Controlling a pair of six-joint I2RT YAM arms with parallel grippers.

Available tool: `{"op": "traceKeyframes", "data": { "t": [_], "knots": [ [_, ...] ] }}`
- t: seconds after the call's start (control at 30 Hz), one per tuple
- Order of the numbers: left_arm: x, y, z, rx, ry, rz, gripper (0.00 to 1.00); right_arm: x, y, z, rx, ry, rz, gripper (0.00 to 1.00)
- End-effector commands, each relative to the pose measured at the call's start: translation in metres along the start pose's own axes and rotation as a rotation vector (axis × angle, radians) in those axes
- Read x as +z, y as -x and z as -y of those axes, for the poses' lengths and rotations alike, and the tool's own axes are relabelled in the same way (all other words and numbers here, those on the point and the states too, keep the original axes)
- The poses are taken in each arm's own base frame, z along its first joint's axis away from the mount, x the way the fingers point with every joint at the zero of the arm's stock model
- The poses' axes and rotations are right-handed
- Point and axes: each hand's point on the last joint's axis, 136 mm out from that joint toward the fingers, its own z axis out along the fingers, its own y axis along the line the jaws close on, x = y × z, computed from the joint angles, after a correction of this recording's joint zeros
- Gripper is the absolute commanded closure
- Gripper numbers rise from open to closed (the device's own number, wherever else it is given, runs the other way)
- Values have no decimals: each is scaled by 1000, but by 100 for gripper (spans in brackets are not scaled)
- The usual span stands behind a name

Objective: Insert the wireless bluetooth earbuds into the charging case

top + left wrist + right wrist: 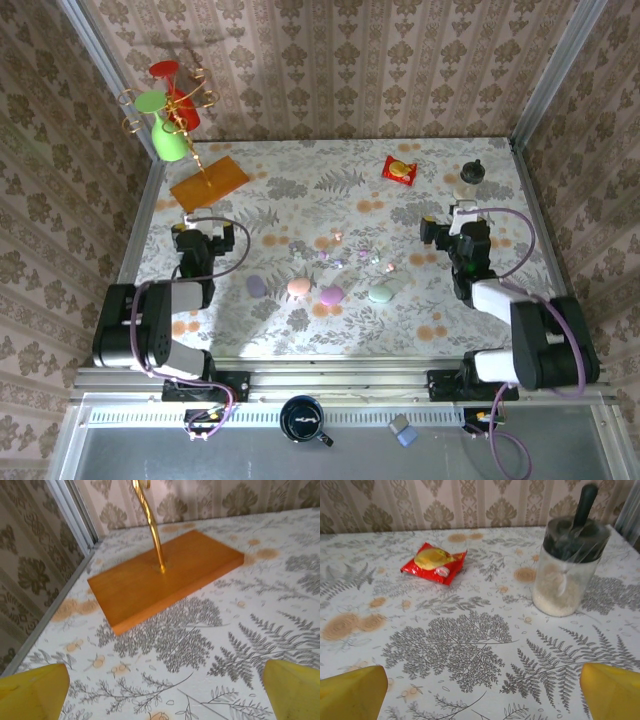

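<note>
Though earbuds (340,261) glint, shapes unclear | left fingers (35,690) cropped | right fingers (352,692) cropped

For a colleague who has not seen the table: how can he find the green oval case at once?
Start from the floral table. Near its middle, four oval cases lie in a row, and the green oval case is at the right end. It alone is green; the others are lilac or pink.

On your bench (290,215), the earbuds (340,256) lie scattered near the middle, with four cases (331,294) in a row just in front of them. Far back on the left is the stand (208,182). Back right lies the packet (399,171), with the jar (472,176) to its right.
</note>
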Motion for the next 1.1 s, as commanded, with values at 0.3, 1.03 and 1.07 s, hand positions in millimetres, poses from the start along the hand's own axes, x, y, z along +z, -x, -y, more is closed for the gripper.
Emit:
{"op": "traceKeyframes", "data": {
  "t": [0.3,1.03,1.07],
  "knots": [
    [-36,55,83,344,-191,47,0,-59,30,-29,314,148,-103,0],
    [-203,-22,280,520,-1153,-63,0,-118,-37,-144,406,587,-459,0],
    [-206,-27,283,521,-1180,-70,0,-121,-39,-148,401,601,-469,0]
  ]
}}
